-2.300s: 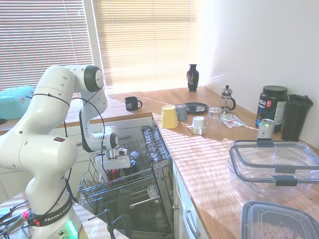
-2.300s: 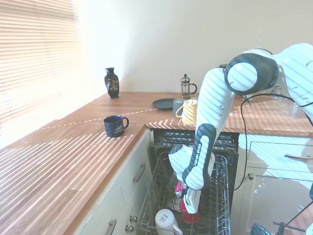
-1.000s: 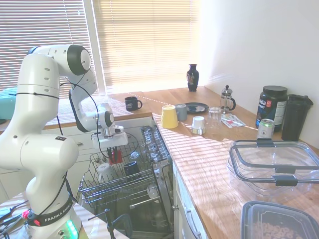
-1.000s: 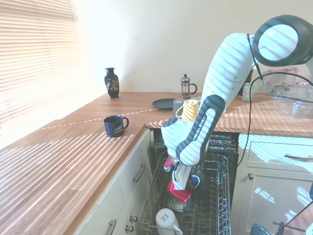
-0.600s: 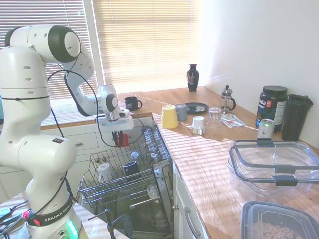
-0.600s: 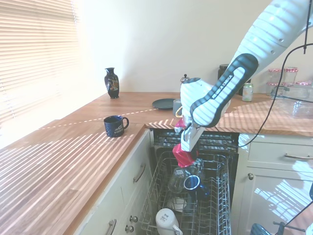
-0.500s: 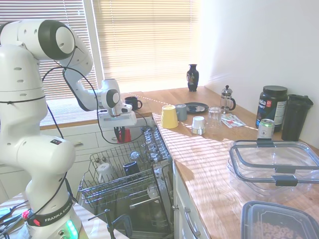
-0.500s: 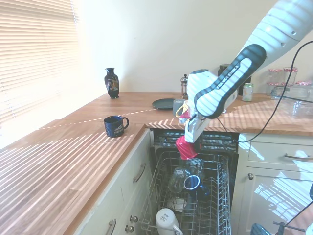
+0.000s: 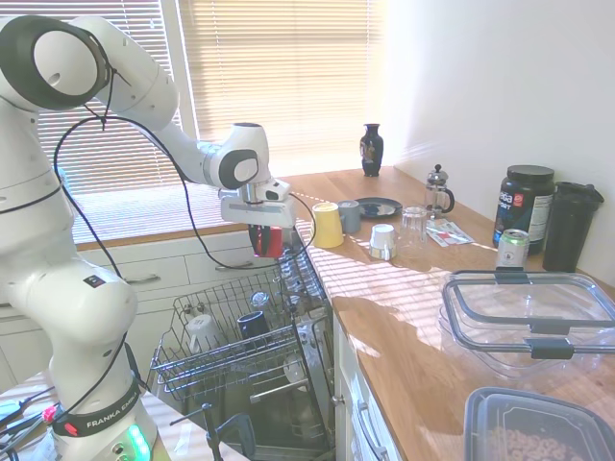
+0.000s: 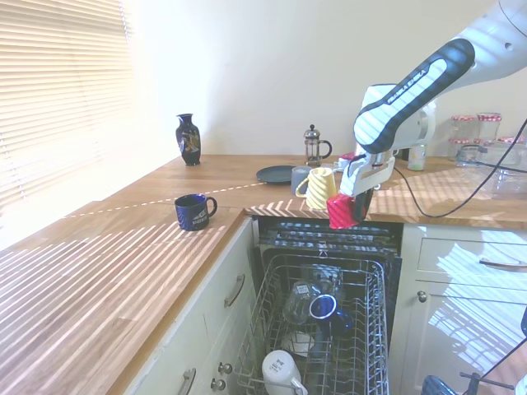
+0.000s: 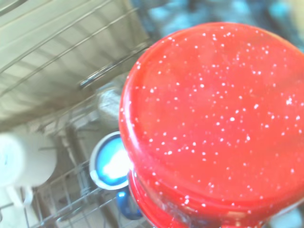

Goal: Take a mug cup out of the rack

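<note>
My gripper [image 9: 266, 237] is shut on the red mug cup [image 9: 270, 242], which hangs upside down in the air above the far end of the open dishwasher, by the counter's edge. From the other side the mug cup [image 10: 344, 211] hangs under the gripper [image 10: 352, 196], well above the grey wire rack [image 10: 325, 258]. The rack [image 9: 226, 351] is pulled out below. In the wrist view the mug cup's speckled red base [image 11: 213, 123] fills most of the picture.
A white mug [image 10: 280, 370] and a dark navy mug [image 10: 325, 309] lie in the rack. On the counter stand a yellow mug [image 9: 327, 224], a navy mug [image 10: 194, 211], a French press [image 9: 438, 190], a vase [image 9: 372, 149], glasses and plastic tubs [image 9: 528, 312].
The arm has lifted the red mug cup up out of the rack and carried it toward the counter's edge. The rack and the other mugs have not moved.
</note>
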Robot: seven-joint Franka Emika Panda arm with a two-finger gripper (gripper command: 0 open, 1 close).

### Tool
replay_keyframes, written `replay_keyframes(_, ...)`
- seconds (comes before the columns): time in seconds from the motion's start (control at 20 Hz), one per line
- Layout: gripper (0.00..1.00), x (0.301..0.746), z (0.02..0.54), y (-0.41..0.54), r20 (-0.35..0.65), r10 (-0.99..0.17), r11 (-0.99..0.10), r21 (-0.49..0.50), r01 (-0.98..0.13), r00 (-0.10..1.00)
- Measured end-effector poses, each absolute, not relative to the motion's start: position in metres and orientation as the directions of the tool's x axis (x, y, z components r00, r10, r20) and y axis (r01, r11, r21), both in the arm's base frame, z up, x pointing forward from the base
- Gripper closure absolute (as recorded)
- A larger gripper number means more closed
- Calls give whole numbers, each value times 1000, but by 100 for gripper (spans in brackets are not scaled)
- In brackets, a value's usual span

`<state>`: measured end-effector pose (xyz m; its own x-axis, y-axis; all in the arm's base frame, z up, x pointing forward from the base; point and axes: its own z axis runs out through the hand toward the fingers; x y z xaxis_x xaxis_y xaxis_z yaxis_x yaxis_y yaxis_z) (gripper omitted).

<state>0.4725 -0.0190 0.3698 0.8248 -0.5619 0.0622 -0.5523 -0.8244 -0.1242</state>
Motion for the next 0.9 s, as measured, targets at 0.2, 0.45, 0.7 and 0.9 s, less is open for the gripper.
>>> replay_keyframes(0.2,100,486,381,-46,39,-615,-783,-148,-604,788)
replay_keyframes(0.45,100,512,379,-82,11,-663,-742,-141,-656,748)
replay_keyframes(0.7,100,533,372,-109,-12,-680,-727,-124,-676,733)
replay_keyframes(0.9,100,552,359,-116,-23,-681,-727,-108,-679,732)
